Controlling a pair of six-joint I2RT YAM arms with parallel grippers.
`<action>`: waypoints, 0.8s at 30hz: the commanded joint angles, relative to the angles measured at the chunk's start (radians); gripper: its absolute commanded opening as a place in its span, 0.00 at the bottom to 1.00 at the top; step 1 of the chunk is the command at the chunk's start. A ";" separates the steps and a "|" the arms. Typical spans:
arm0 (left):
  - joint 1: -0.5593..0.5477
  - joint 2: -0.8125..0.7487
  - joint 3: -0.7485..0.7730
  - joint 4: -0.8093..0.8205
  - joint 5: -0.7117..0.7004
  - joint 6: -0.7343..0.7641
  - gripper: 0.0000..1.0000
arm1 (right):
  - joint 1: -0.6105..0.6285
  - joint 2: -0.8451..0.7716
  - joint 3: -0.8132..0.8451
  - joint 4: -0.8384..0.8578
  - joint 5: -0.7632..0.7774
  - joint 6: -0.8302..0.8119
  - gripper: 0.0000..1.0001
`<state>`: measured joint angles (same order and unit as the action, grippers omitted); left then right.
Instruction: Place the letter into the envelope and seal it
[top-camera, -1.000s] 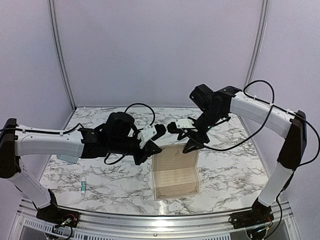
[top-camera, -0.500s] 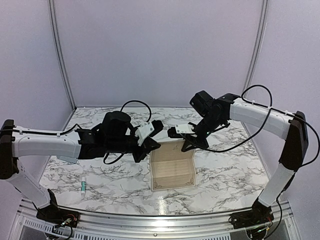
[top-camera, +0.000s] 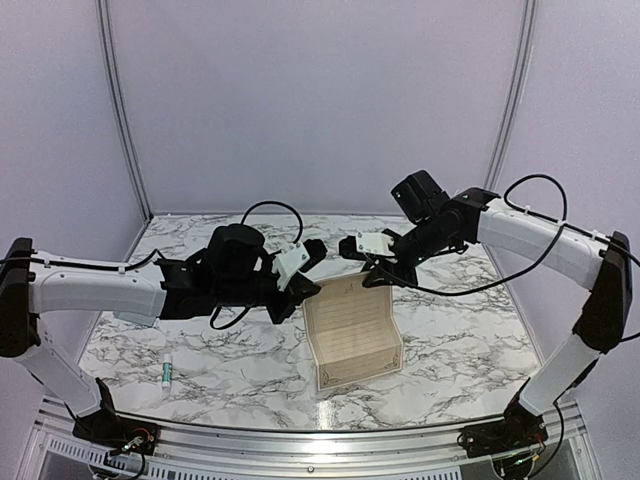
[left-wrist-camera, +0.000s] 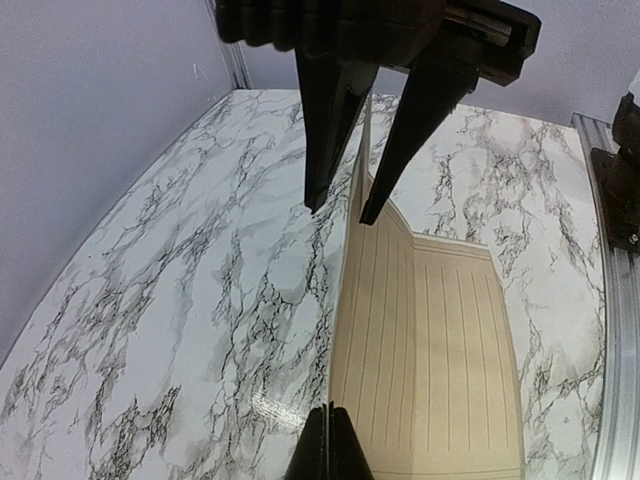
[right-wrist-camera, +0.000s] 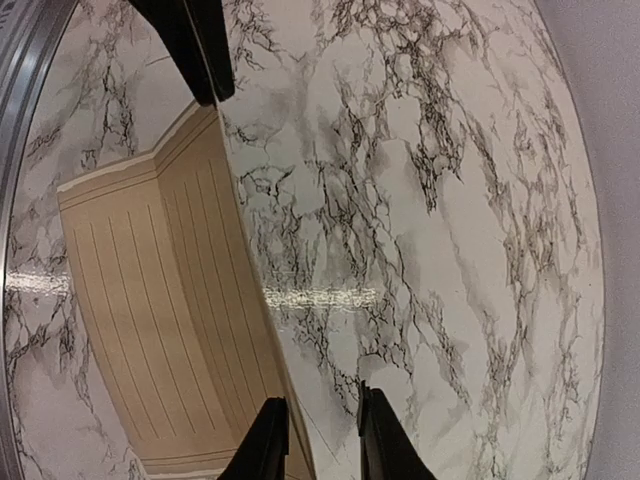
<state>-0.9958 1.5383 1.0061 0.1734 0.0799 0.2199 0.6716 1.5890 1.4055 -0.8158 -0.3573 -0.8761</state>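
Observation:
The tan letter (top-camera: 352, 330) hangs curved over the marble table, its far edge lifted and its near end resting low. My left gripper (top-camera: 307, 290) is shut on the letter's far-left edge; in the left wrist view the closed fingertips (left-wrist-camera: 331, 440) pinch the sheet (left-wrist-camera: 430, 340). My right gripper (top-camera: 376, 274) is at the far-right corner. In the right wrist view its jaws (right-wrist-camera: 320, 440) stand apart, with the letter's edge (right-wrist-camera: 150, 300) running between them. Of the envelope, only a grey-blue sliver (top-camera: 135, 317) shows under my left forearm.
A small white-green tube (top-camera: 167, 372) lies at the front left of the table. Pale walls close the back and sides. A metal rail (top-camera: 320, 445) runs along the near edge.
My right gripper has moved back and to the right. The letter has unfolded from a sharper bend into a longer, flatter sheet. The left gripper has barely moved.

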 joint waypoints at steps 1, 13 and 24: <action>0.003 0.012 -0.008 0.035 -0.019 -0.008 0.01 | 0.008 0.003 0.026 -0.012 -0.016 -0.011 0.19; 0.022 -0.016 -0.085 0.132 -0.202 -0.144 0.41 | 0.009 0.014 0.070 -0.033 -0.054 -0.002 0.00; 0.032 -0.096 -0.341 0.382 -0.201 -0.407 0.70 | 0.007 0.005 0.113 -0.035 -0.053 0.025 0.00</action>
<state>-0.9684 1.4784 0.7185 0.4114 -0.1295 -0.0479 0.6716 1.6047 1.4643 -0.8398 -0.3992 -0.8776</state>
